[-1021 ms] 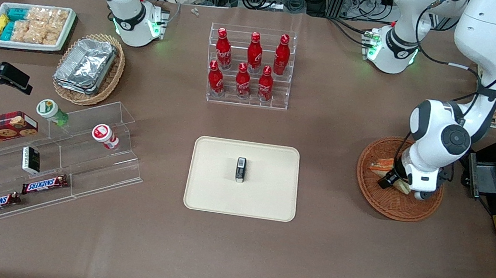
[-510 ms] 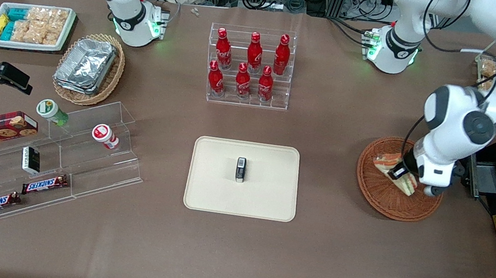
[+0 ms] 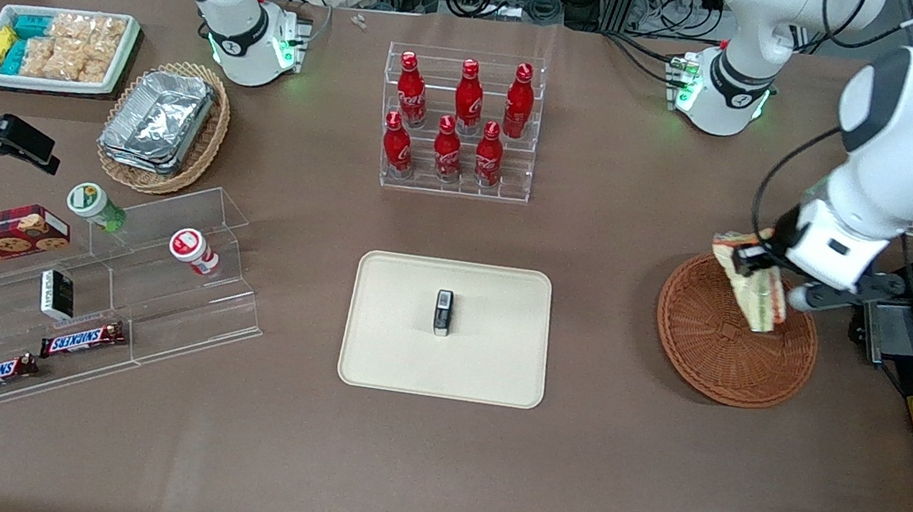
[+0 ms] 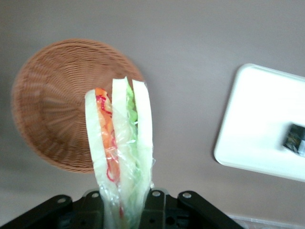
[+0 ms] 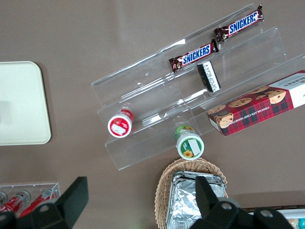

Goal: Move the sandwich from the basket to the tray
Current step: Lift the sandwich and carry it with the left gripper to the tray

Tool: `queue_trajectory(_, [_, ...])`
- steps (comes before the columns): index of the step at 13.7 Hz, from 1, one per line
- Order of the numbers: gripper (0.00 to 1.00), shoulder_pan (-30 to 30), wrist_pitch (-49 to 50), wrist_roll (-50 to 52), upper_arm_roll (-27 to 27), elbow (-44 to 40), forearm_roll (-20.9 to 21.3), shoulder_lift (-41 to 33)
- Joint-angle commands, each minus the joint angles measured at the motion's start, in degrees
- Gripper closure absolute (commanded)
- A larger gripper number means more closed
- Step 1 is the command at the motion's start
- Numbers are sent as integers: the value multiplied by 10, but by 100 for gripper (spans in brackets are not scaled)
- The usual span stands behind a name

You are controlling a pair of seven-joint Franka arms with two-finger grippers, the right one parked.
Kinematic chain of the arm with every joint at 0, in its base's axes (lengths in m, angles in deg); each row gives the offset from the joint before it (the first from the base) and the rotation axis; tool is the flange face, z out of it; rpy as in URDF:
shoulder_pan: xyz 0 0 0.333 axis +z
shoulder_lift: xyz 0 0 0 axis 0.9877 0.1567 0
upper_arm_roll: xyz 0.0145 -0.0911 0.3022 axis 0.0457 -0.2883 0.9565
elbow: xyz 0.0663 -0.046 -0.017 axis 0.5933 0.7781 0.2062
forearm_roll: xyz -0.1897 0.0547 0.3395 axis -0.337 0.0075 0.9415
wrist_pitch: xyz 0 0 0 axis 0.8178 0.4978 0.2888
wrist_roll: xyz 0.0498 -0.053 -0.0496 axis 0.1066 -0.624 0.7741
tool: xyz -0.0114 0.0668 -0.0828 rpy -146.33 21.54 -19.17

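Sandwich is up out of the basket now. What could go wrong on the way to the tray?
The end effector pinches the sandwich at one end only, above the basket; most of the wedge hangs free, so it might slip out or swing during travel. Its wrap looks loose and the layers are splayed, so they could come apart. A small dark object sits mid-tray; putting the sandwich down at the centre could land on it.

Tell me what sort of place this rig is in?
Probably a lab mock-up of a snack shop: cola bottles in an acrylic rack, Snickers bars, cabling. The tool holds the sandwich above the basket.
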Motion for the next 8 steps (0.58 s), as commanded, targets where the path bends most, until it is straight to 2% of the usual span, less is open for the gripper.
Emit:
queue_trajectory(1, [100, -3, -1, -19, -83, -68, 1, 68])
queue_trajectory(3, [100, -6, -43, -14, -145, -98, 15, 131])
queue_trajectory(4, [100, -12, -70, -4, -165, -104, 41, 165])
queue_trajectory(6, [100, -48, -132, 49, -168, -106, 93, 230])
queue_trajectory(8, [100, -62, -187, 70, -168, -118, 117, 302])
